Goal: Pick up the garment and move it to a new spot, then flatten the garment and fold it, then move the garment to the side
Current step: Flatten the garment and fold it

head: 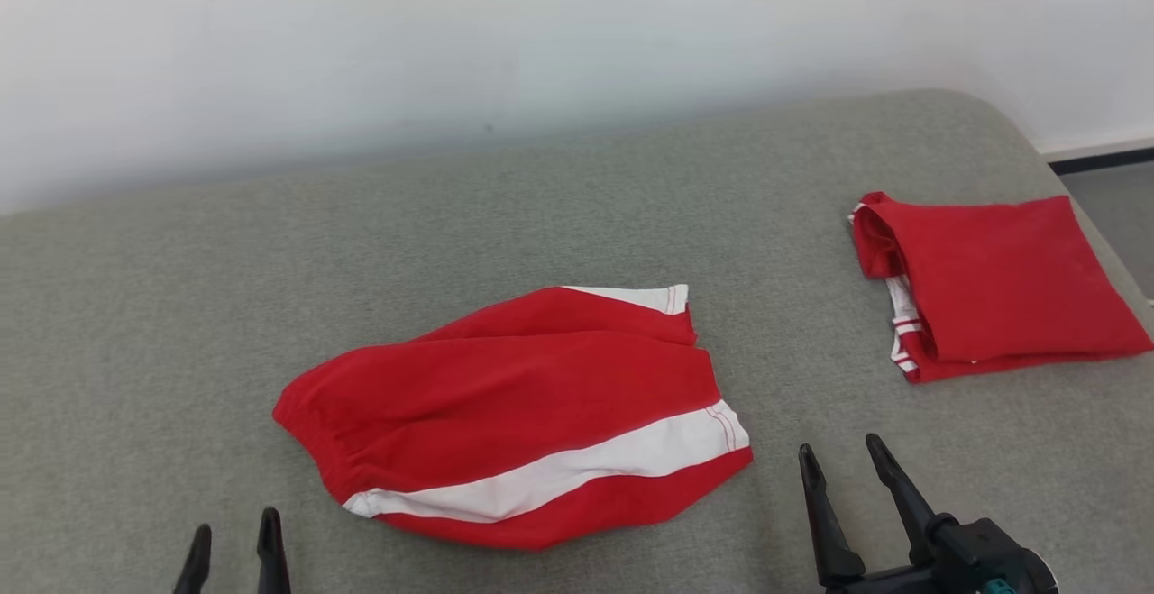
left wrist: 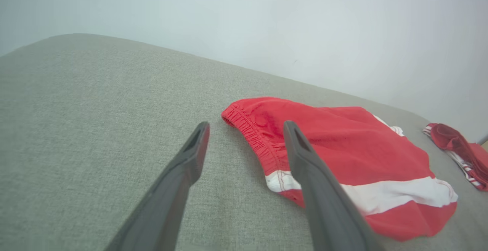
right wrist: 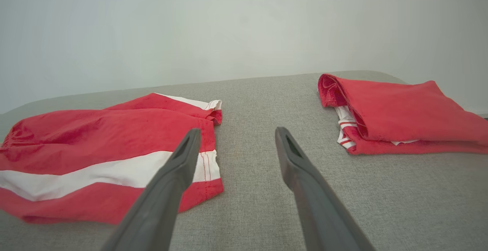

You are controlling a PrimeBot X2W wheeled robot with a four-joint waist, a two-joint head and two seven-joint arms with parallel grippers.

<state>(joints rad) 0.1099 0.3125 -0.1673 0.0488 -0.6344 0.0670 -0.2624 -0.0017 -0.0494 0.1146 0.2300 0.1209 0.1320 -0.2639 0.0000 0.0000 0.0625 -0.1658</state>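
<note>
The garment (head: 523,405), red shorts with a white side stripe, lies folded in half lengthwise on the grey surface, waistband to the left; it also shows as the garment (left wrist: 343,155) and the garment (right wrist: 99,159). My left gripper (head: 233,535) hovers open near the bottom left, just short of the waistband, nothing between its fingers (left wrist: 190,155). To the right of the shorts' leg hems my right gripper (head: 842,452) stands open and empty, its fingers (right wrist: 183,159) apart from the cloth.
A second red garment (head: 992,287), folded into a square, lies at the far right of the grey padded surface (head: 180,306), near its rounded edge. A white wall rises behind. Floor shows past the right edge.
</note>
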